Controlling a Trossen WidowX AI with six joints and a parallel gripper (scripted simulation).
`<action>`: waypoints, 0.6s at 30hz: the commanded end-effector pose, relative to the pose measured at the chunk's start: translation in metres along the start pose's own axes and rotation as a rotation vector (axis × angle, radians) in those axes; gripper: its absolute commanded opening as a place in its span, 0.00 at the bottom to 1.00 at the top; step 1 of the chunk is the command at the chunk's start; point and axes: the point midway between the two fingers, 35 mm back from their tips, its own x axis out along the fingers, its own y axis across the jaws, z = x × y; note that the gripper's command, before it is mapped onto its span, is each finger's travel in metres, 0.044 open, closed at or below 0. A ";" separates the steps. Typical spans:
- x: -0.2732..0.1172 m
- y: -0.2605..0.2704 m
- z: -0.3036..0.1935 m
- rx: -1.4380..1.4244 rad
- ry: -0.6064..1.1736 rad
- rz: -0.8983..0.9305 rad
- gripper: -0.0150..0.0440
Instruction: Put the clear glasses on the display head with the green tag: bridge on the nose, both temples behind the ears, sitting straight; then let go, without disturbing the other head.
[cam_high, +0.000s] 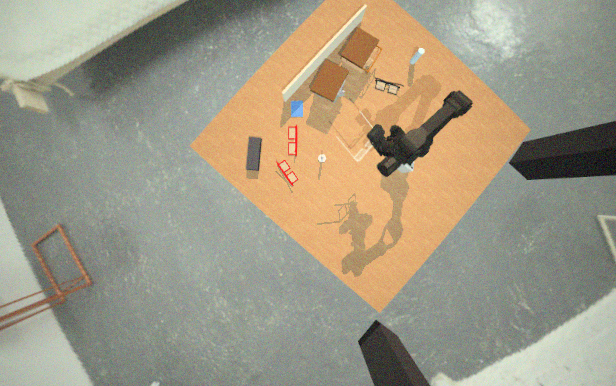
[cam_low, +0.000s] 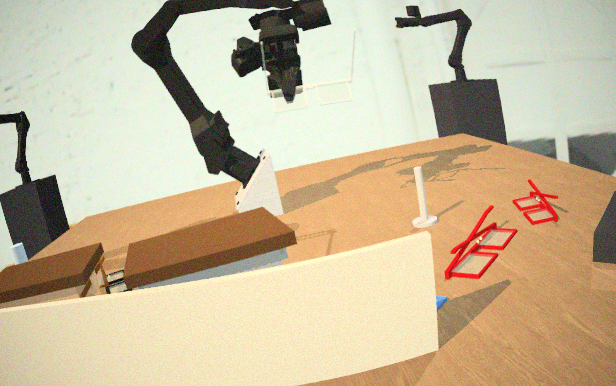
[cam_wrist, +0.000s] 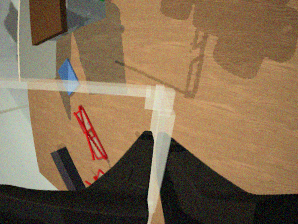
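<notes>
Clear glasses (cam_high: 367, 146) (cam_low: 334, 93) (cam_wrist: 162, 137) high above the table (cam_high: 430, 200) (cam_low: 360, 200) (cam_wrist: 240, 115), pinched at one side of the frame by the gripper (cam_high: 384, 145) (cam_low: 289, 95) (cam_wrist: 153, 139). Off-centre grip: frame may pivot if a temple snags a head, landing crooked. Wide swing could knock the other head.

The tabletop (cam_high: 440, 185) (cam_low: 370, 210) (cam_wrist: 240, 115) is showing matt, grained wood; beyond it, the floor (cam_high: 175, 240) is looking like smooth, mottled concrete, gleaming glossily in one patch.

Two red-framed glasses (cam_high: 296, 141) (cam_low: 481, 242) (cam_wrist: 91, 133) between dark block (cam_high: 254, 154) (cam_low: 605, 227) (cam_wrist: 68, 168) and white stand (cam_high: 322, 158) (cam_low: 422, 200).
</notes>
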 end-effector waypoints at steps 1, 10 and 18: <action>-0.002 -0.002 0.004 0.048 0.009 0.022 0.25; 0.000 -0.001 0.001 0.011 0.001 0.005 0.25; 0.000 -0.001 0.001 0.011 0.001 0.005 0.25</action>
